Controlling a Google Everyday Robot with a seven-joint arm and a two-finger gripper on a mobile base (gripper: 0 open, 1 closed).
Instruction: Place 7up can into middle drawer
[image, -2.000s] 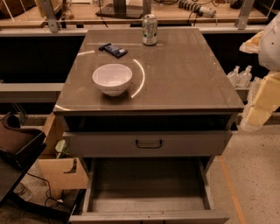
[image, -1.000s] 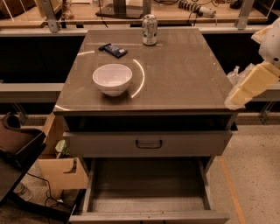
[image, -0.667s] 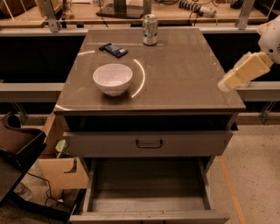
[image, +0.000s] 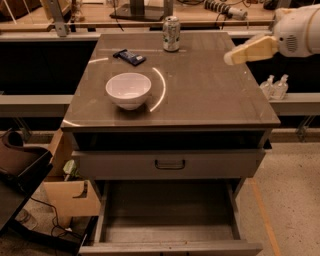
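Observation:
The 7up can (image: 171, 33), silver-white with green markings, stands upright at the back middle of the grey tabletop (image: 210, 95). The middle drawer (image: 167, 227) is pulled out at the bottom of the cabinet, a shallow grey tray with nothing in it. My gripper (image: 235, 55), cream coloured on a white arm, hovers above the tabletop's right rear edge. It points left toward the can and is well apart from it, holding nothing that I can see.
A white bowl (image: 128, 90) sits front left on the top and a dark snack bar (image: 129, 57) lies behind it. A closed drawer front with a dark handle (image: 170, 164) is above the open drawer. Cardboard boxes (image: 70, 197) stand at the lower left, two bottles (image: 275, 86) at the right.
My arm has moved from beside the cabinet's right side and swung left. The gripper is now above the tabletop's right rear edge. The can, bowl and drawer have not moved.

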